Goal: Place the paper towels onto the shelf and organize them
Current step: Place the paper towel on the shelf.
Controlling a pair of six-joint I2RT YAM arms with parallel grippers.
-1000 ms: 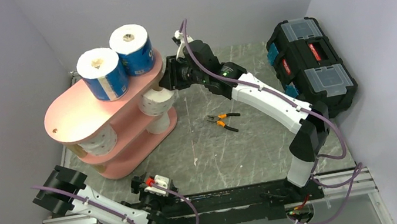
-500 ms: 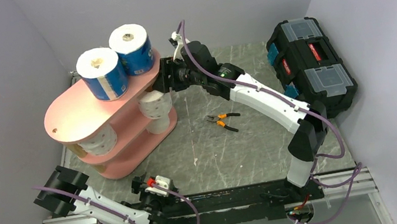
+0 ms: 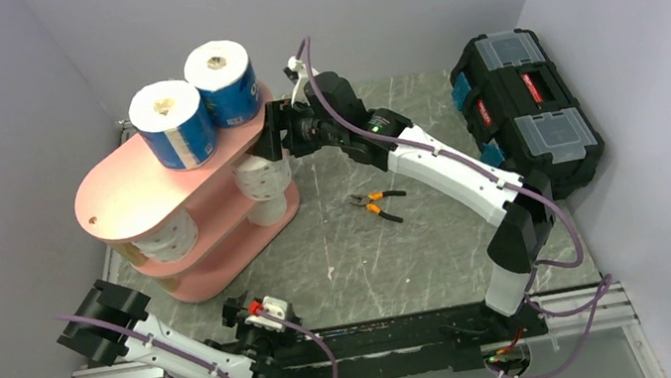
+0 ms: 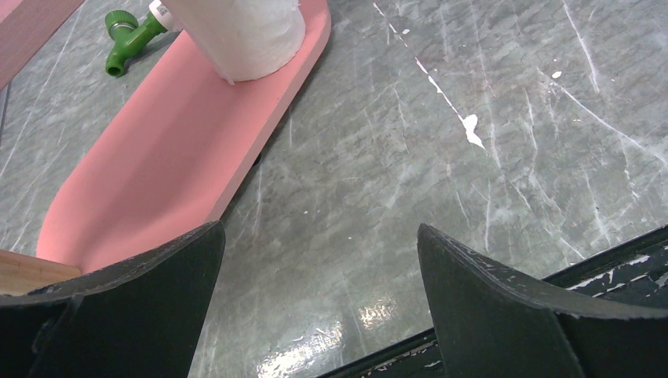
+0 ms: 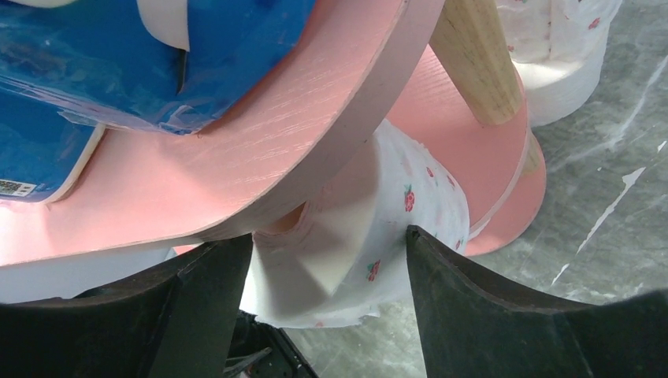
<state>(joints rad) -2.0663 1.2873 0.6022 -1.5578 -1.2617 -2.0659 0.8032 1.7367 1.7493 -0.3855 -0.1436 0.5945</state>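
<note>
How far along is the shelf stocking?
Done: two blue-wrapped rolls stand atop the shelf; a speckled roll and a white roll sit on lower tiers. In hand: the right gripper has its jaws spread either side of a second speckled roll under the top board. Left: backing that arm away. No loose roll shows on the table; the left gripper is open.

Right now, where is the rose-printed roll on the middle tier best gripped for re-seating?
Grip the rose-printed roll across its curved sides, coming in level from the shelf's rounded end, where the right tool is. The top board covers it and a wooden post stands beside it, so overhead looks blocked.
</note>
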